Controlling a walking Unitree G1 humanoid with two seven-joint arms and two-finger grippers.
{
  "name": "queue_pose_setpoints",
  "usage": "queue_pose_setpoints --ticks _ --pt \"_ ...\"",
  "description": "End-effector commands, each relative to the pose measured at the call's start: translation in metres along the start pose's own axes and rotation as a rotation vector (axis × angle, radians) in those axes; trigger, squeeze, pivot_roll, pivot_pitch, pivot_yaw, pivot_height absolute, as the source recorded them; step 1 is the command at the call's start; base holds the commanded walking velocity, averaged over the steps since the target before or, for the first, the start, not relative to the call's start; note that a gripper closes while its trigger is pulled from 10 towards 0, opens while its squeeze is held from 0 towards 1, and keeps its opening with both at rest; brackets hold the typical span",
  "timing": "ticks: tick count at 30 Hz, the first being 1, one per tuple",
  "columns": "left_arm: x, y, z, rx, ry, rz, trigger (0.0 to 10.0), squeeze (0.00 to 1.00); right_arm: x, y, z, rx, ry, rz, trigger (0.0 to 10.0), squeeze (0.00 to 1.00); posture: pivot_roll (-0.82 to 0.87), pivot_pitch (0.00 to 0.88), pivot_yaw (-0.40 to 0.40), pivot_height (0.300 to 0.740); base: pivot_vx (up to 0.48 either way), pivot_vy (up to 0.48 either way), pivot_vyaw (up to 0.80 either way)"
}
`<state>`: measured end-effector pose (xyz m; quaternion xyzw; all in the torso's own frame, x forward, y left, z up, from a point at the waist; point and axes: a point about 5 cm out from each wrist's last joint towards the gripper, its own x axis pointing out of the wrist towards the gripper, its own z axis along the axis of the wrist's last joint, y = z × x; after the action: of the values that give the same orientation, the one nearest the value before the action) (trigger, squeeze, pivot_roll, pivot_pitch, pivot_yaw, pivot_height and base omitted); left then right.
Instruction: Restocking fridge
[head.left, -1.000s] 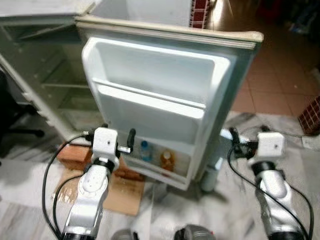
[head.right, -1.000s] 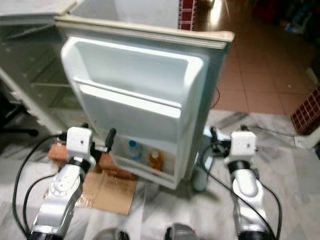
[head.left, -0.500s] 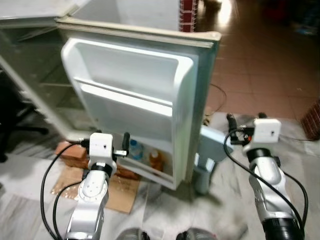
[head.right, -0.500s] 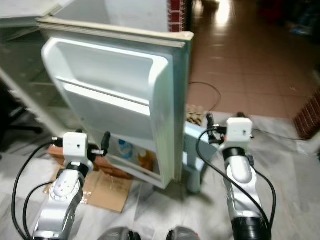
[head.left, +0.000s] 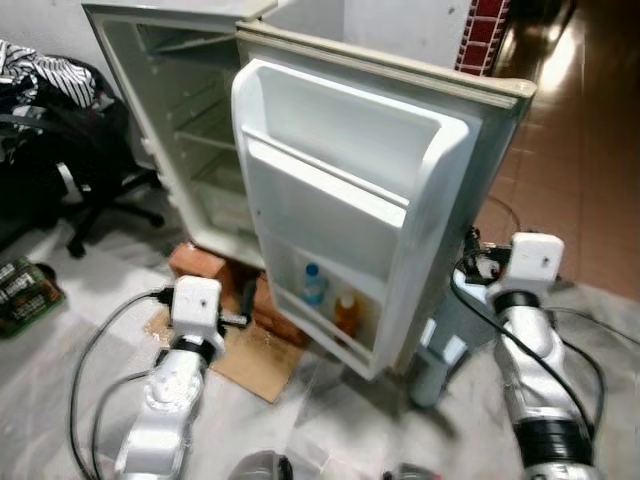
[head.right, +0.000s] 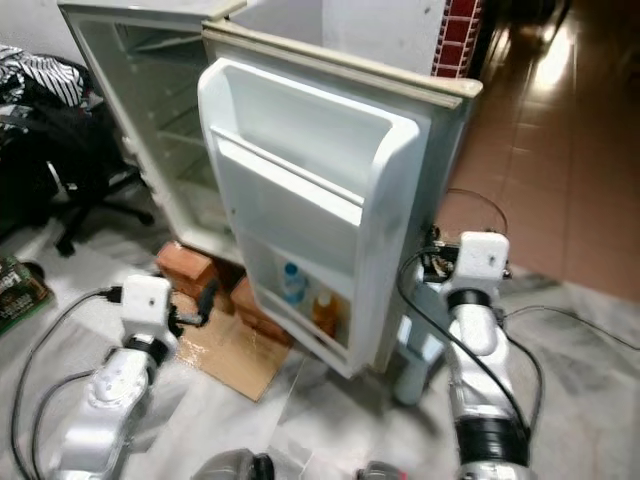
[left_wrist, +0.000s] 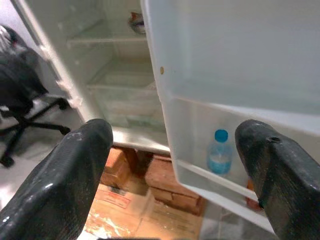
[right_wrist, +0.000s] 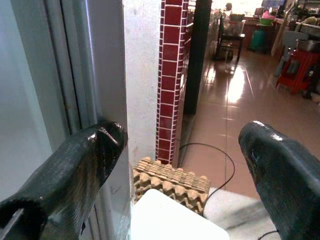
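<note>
Standing open, the fridge door (head.left: 350, 200) carries a water bottle (head.left: 313, 285) and orange bottle (head.left: 347, 313) on its bottom shelf. Left hand (left_wrist: 170, 165) and right hand (right_wrist: 185, 165) spread wide, empty.

Soft, even indoor light; glare on the distant floor (right_wrist: 235, 85).

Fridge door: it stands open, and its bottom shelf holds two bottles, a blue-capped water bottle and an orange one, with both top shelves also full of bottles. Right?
Not quite. The fridge door is open and its bottom shelf does hold the blue-capped water bottle and the orange bottle, but the upper door shelves are bare. The left eye view shows this.
</note>
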<state>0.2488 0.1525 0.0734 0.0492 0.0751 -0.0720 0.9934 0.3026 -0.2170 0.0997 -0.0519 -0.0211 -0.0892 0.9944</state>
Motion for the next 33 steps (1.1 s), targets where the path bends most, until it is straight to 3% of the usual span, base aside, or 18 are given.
queue_pose_setpoints --ticks 1,4,6,13,18,23,25,26,28,32,33 --pt "0.000 -0.005 -0.002 0.004 0.010 -0.030 10.0 0.00 0.013 0.026 0.018 -0.010 -0.059 0.089 10.0 0.00 -0.01 0.031 0.079 0.740 0.000 0.000 0.00" --pt "0.001 -0.007 -0.001 0.006 0.010 -0.035 10.0 0.00 0.022 0.022 0.016 -0.050 -0.029 0.036 10.0 0.00 0.00 0.029 0.073 0.740 0.000 0.000 0.00" --pt "0.001 -0.007 0.000 0.007 0.011 -0.034 10.0 0.00 0.028 0.010 0.012 -0.062 0.003 -0.038 10.0 0.00 0.00 0.028 0.069 0.740 0.000 0.000 0.00" --pt "0.000 -0.007 -0.001 0.006 0.014 -0.025 10.0 0.00 0.033 -0.005 0.002 -0.076 0.057 -0.131 10.0 0.00 0.01 0.038 0.068 0.740 0.000 0.000 0.00" --pt "0.000 -0.009 -0.001 0.008 0.017 -0.031 10.0 0.00 0.039 0.000 0.003 -0.079 0.061 -0.150 10.0 0.00 0.00 0.044 0.072 0.740 0.000 0.000 0.00" --pt "0.001 -0.011 0.001 0.007 0.013 -0.040 10.0 0.00 0.047 0.012 0.007 -0.023 0.068 -0.132 10.0 0.00 0.01 0.047 0.072 0.740 0.000 0.000 0.00" --pt "0.001 -0.011 0.001 0.006 0.013 -0.040 10.0 0.00 0.048 0.032 0.010 0.073 0.066 0.001 10.0 0.00 0.01 0.049 0.067 0.740 0.000 0.000 0.00" --pt "0.001 -0.011 0.001 0.006 0.013 -0.040 10.0 0.00 0.048 0.032 0.010 0.073 0.066 0.001 10.0 0.00 0.01 0.049 0.067 0.740 0.000 0.000 0.00" --pt "0.001 -0.011 0.001 0.002 0.014 -0.036 10.0 0.00 0.041 0.047 0.007 0.140 0.081 0.182 10.0 0.00 0.01 0.049 0.061 0.740 0.000 0.000 0.00" --pt "0.001 -0.012 0.001 -0.003 0.015 -0.035 10.0 0.00 0.028 0.049 0.002 0.230 0.099 0.350 10.0 0.00 0.00 0.048 0.060 0.740 0.000 0.000 0.00" --pt "0.002 -0.012 0.000 -0.007 0.016 -0.037 10.0 0.00 0.019 0.047 0.002 0.261 0.104 0.444 10.0 0.00 -0.01 0.047 0.058 0.740 0.000 0.000 0.00"
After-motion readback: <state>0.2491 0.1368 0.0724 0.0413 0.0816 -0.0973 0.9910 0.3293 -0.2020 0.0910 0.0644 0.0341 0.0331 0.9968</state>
